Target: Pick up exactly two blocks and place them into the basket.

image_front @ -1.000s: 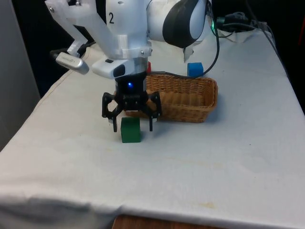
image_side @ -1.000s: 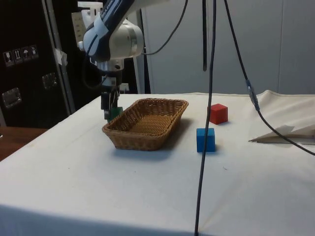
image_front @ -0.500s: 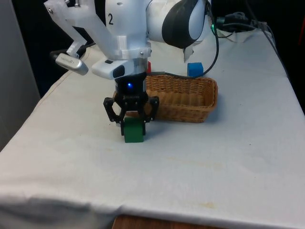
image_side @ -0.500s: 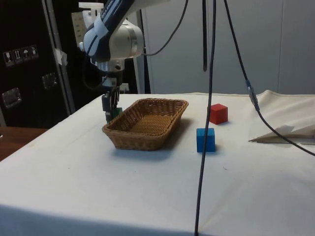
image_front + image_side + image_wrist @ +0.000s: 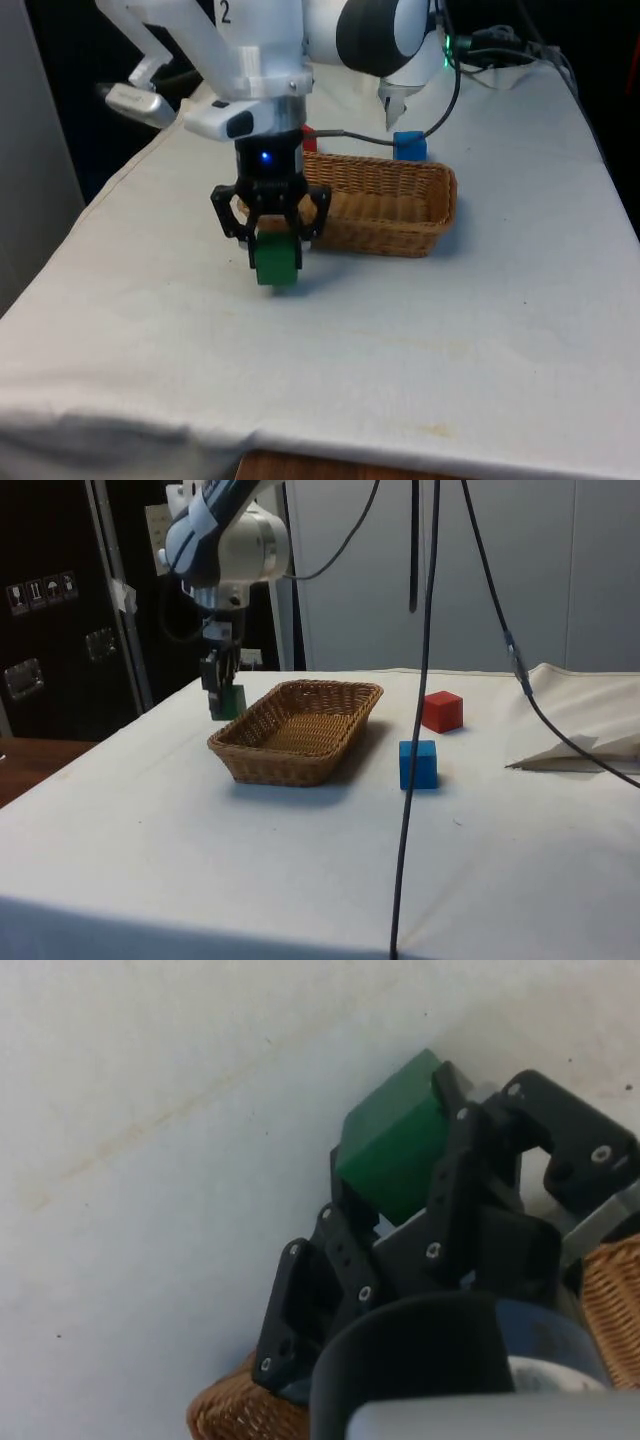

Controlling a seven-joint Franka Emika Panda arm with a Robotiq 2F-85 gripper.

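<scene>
Gripper (image 5: 273, 250) pinching green block (image 5: 275, 262) between both fingers, held clear of the cloth, just beside basket (image 5: 436, 199) on the front view's left; basket hollow lying toward the front view's right.

Claw (image 5: 272, 243) downward, clamped on green block (image 5: 275, 262).

A white cloth (image 5: 480, 330) covers the table; black cables (image 5: 415, 730) hang in the side view.
</scene>
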